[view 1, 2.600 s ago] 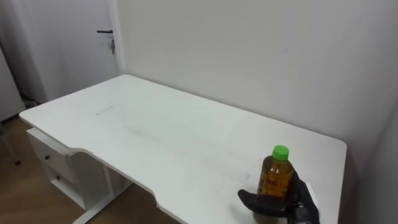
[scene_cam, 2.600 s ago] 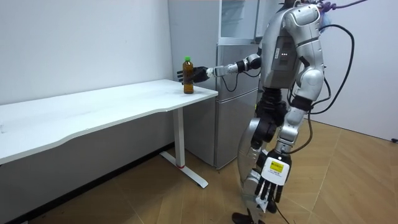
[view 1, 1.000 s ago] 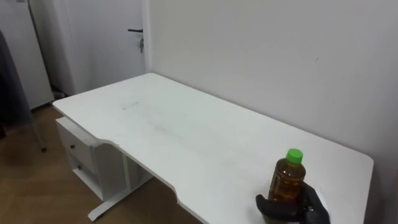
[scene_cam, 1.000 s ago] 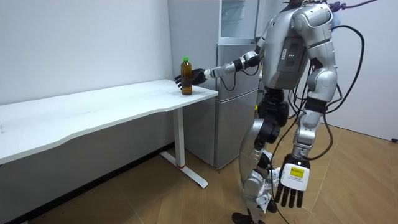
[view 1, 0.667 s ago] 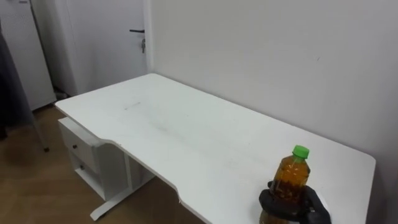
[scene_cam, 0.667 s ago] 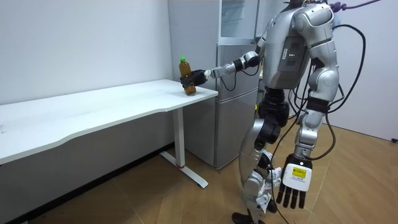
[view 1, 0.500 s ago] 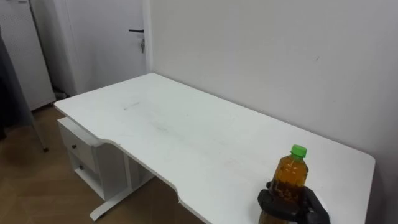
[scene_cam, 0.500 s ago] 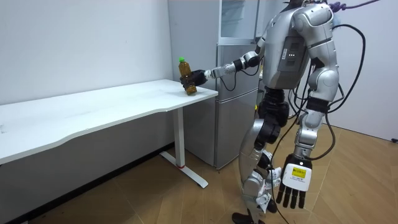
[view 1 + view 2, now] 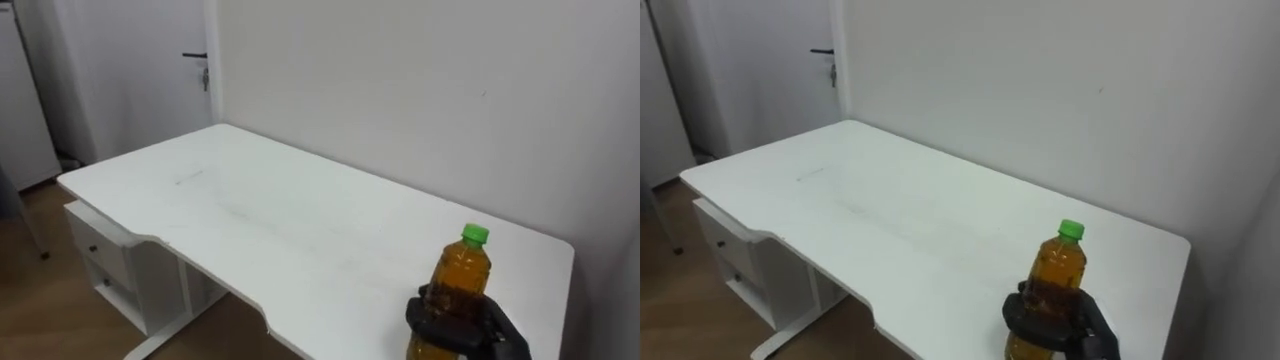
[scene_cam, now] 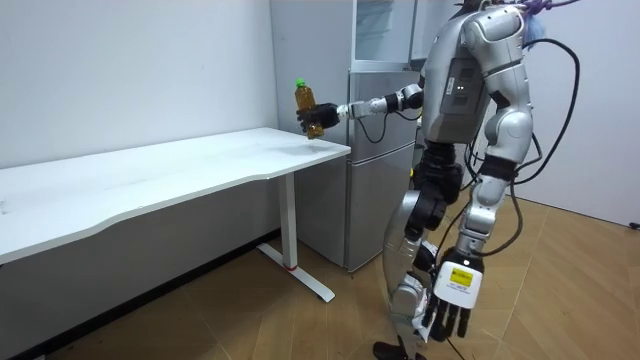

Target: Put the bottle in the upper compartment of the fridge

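Observation:
An amber bottle [image 9: 462,281] with a green cap is held upright in my right hand [image 9: 462,328], whose dark fingers curl round its lower half. In the room view the bottle [image 10: 304,100] hangs clear above the end of the white table [image 10: 150,175], with my right hand [image 10: 316,118] stretched out from my body. My left hand [image 10: 447,301] hangs low by my side with straight fingers and holds nothing. I stand by the table's end, next to the grey fridge [image 10: 372,150].
The white table [image 9: 290,225] runs back to the left along a white wall. A drawer unit [image 9: 100,262] stands under its far end, and a door [image 9: 150,60] is beyond. The fridge's upper part [image 10: 385,30] rises behind my right arm.
My right hand has shut round the bottle and lifted it off the table's end. My left hand has swung a little at my side. The eye view has shifted slightly.

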Robot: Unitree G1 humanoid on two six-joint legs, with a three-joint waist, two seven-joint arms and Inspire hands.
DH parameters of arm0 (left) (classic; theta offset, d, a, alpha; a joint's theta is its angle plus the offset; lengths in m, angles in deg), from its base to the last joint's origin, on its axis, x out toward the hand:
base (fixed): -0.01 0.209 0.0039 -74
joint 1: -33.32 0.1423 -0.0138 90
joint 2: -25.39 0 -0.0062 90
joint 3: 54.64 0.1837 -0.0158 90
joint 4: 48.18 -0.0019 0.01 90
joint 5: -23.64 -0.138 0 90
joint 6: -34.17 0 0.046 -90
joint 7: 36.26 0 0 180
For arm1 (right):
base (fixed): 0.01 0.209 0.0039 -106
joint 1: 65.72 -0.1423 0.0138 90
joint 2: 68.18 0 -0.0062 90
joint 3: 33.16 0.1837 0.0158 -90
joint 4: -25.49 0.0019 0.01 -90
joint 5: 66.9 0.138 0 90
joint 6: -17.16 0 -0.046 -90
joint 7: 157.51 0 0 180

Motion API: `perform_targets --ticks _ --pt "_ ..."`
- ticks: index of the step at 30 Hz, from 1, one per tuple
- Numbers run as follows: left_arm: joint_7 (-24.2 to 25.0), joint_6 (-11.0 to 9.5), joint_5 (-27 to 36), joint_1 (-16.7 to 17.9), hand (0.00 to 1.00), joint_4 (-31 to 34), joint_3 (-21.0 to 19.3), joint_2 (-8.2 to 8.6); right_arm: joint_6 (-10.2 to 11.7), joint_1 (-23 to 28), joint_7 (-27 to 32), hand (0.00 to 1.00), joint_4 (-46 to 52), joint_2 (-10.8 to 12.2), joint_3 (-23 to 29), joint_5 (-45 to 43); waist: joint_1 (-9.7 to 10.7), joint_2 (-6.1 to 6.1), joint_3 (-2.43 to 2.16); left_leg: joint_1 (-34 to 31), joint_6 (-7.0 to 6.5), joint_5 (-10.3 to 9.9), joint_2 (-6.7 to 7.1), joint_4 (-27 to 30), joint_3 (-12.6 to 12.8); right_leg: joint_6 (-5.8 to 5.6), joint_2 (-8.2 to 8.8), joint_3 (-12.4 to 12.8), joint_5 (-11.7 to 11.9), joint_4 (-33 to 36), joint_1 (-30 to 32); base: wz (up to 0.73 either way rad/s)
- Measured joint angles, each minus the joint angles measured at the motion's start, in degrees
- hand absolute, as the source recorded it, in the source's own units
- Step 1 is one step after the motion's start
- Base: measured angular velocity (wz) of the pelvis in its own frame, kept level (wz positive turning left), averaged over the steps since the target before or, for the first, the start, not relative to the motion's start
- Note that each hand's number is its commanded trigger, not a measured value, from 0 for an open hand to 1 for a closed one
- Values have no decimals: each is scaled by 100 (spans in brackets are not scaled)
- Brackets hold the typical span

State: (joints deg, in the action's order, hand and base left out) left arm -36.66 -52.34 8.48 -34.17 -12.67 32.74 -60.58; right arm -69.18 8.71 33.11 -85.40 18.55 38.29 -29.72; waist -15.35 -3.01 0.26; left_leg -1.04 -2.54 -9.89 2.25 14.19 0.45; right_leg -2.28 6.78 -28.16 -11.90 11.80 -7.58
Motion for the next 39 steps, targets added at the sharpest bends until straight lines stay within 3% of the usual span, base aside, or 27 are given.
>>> perform_targets --ticks 4,7,12,19,29,39 --pt "-23 -72 1 -55 0 -5 -51 6 0 96 -231 100 409 -91 1 -2 129 -9 -14 88 -1 0 -17 -72 139 0 -11 169 4 9 11 -23" --pt "-50 -103 -2 -57 0 -12 -51 30 0 106 -320 100 612 -127 12 -87 262 -1 -9 169 -2 -1 -40 -125 273 4 -43 441 11 -2 16 -22" --pt "-66 -99 -11 -115 0 52 -67 25 -7 129 -425 100 1076 -194 127 -174 453 58 -10 167 0 -1 -93 -200 418 36 -80 587 38 -6 116 -15" --pt "-46 -144 -27 -229 0 73 -187 22 -7 132 -657 100 1838 -309 498 -176 586 30 -45 203 11 7 -95 -259 446 36 -86 636 39 -10 146 -5" --pt "-165 -143 -13 -286 0 -89 -176 29 -9 171 -653 100 2582 -334 865 -147 739 -11 -27 411 10 5 -98 -345 564 32 -99 906 36 -21 30 -6" --pt "-189 -142 -8 -271 0 -125 -193 30 -98 215 -639 100 3070 -351 1399 -175 910 -12 -39 449 21 -3 -167 -333 740 56 -140 952 71 -5 68 -7"
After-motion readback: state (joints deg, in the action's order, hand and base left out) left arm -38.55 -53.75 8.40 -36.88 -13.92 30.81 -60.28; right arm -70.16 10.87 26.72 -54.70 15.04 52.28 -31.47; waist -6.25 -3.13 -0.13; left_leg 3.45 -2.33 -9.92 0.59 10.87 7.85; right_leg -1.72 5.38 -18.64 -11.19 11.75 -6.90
